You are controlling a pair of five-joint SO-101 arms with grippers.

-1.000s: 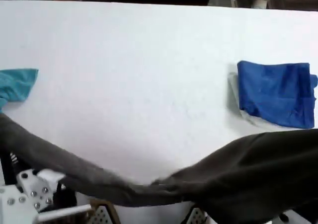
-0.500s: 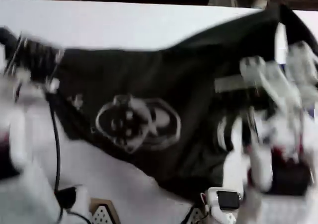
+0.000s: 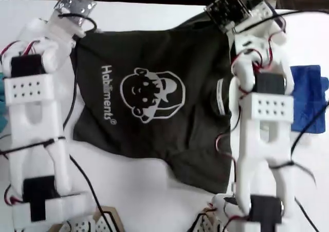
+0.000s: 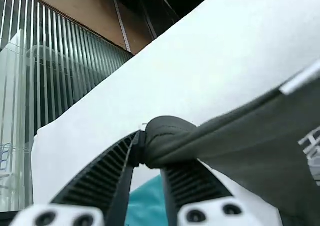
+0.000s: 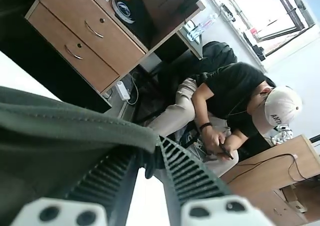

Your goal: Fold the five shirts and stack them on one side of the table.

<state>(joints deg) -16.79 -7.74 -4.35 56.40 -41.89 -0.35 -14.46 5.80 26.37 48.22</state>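
1. Dark shirt [image 3: 154, 103]: lies spread on the white tabletop [image 3: 139, 201] between the two arms, print side up. Both far corners are pinched, one by each arm.
2. Left claw [image 4: 145, 152]: clenched on a rolled fold of the dark shirt's edge. The left wrist view shows the ribbed fingers [image 4: 107, 173] closed tight on the cloth, which runs off taut to one side. Whether this corner touches the tabletop cannot be told.
3. Right claw [image 5: 150, 162]: grasping the dark shirt's other far corner. In the right wrist view the cloth drapes over one finger and buries its tip. The seam of the fold sits right at the pinch.
4. In the high view, both claws' fingers are hidden under the wrist camera boards at the far side of the shirt.
5. The right arm lies along the dark shirt's right side and leaves most of that side and the near hem in view. The shirt's outline there can be made out.
6. Blue shirt [image 3: 308, 103]: folded, at the right side of the tabletop, just beside the right arm. It is partly covered by the arm and its cables, and cut off by the frame edge.
7. Teal shirt [image 4: 146, 208]: a patch shows between the left claw's finger bases. Its shape cannot be judged.
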